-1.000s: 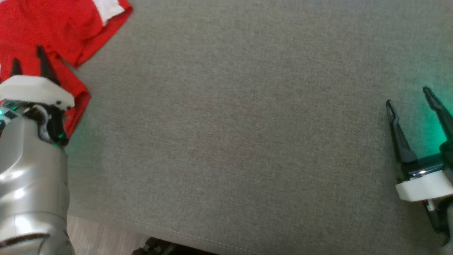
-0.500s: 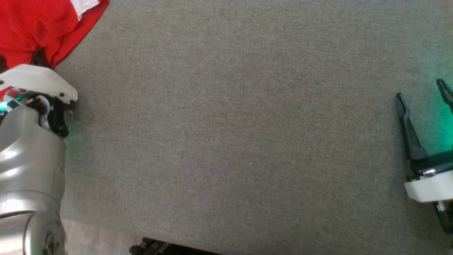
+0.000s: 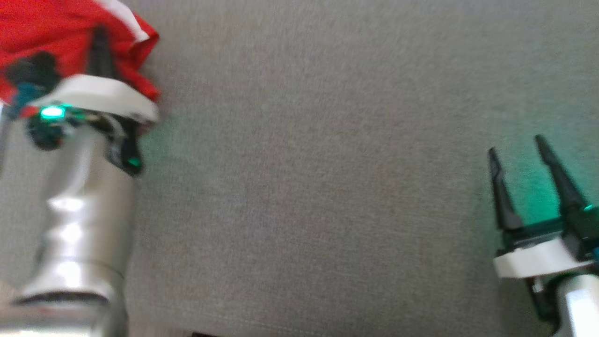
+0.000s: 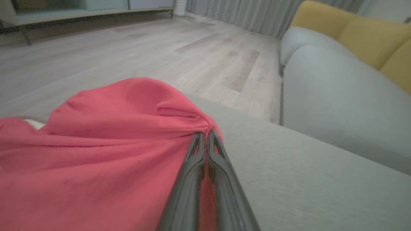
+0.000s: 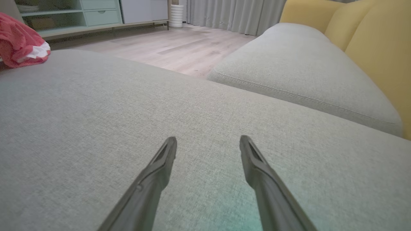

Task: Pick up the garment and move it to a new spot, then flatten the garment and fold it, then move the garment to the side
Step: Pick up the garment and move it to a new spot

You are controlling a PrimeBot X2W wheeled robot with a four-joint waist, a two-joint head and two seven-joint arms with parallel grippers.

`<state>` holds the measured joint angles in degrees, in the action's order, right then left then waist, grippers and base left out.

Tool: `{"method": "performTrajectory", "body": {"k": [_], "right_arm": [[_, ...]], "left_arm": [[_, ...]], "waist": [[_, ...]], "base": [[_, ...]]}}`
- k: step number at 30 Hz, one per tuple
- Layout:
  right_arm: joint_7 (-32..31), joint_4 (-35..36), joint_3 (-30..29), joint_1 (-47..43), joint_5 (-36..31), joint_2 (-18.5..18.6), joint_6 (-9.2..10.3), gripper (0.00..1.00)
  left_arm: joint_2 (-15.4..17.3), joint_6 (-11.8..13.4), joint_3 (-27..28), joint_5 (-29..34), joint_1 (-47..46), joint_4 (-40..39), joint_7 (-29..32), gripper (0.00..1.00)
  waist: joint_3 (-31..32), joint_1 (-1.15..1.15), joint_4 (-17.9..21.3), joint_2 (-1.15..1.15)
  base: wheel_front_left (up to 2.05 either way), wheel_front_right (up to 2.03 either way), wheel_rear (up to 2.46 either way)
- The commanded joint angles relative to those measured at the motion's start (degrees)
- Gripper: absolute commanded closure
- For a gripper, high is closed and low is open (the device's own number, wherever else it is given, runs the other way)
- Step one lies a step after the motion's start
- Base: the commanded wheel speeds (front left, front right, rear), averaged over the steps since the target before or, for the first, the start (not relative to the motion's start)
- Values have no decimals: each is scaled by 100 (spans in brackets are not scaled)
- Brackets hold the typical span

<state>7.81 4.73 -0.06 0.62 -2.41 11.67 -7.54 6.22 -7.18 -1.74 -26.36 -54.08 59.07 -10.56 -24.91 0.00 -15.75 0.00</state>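
Note:
The garment (image 3: 51, 35) is red with a white strip and lies bunched at the far left of the grey cushion (image 3: 304, 164). My left gripper (image 3: 98, 37) is shut on a pinched fold of it. In the left wrist view the two fingers meet at the gripper tip (image 4: 204, 134), and the red garment (image 4: 106, 144) rises in a hump around them. My right gripper (image 3: 514, 145) stands open low over the cushion at the right, nothing between its fingers. In the right wrist view that gripper (image 5: 208, 144) is open and the garment (image 5: 19, 45) shows far off at the upper left.
A second grey seat cushion (image 5: 298, 67) adjoins beyond, with yellow back cushions (image 5: 379, 41) behind it. Wooden floor (image 4: 144, 51) lies past the cushion's far edge, and a low shelf unit (image 5: 80, 16) stands across the room.
My left gripper has shut on the garment and the cloth has bunched up around it. Both arms have moved, so they sit differently in the head view.

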Motion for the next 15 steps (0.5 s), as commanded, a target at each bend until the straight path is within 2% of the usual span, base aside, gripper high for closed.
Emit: {"method": "performTrajectory", "body": {"k": [1,5,6,11,15], "right_arm": [[170,-22,195,-16,48,-108,5,0],[408,-467,276,6,70,-402,5,0],[408,-467,276,6,70,-402,5,0],[597,-891,407,120,115,-617,5,0],[674,-1090,490,278,152,-733,5,0]], "left_arm": [[201,-29,-240,-157,428,-569,128,100],[115,-29,-1096,-475,1274,-1881,642,100],[115,-29,-1096,-475,1274,-1881,642,100],[19,-30,-2043,-655,2377,-3620,1593,100],[-131,-12,-2745,-756,3019,-4618,2340,100]], "waist": [[511,0,232,0],[993,0,469,0],[993,0,469,0],[1376,0,866,0],[1467,0,1256,0]], "base": [[0,0,0],[0,0,0],[0,0,0],[0,0,0],[0,0,0]]}}
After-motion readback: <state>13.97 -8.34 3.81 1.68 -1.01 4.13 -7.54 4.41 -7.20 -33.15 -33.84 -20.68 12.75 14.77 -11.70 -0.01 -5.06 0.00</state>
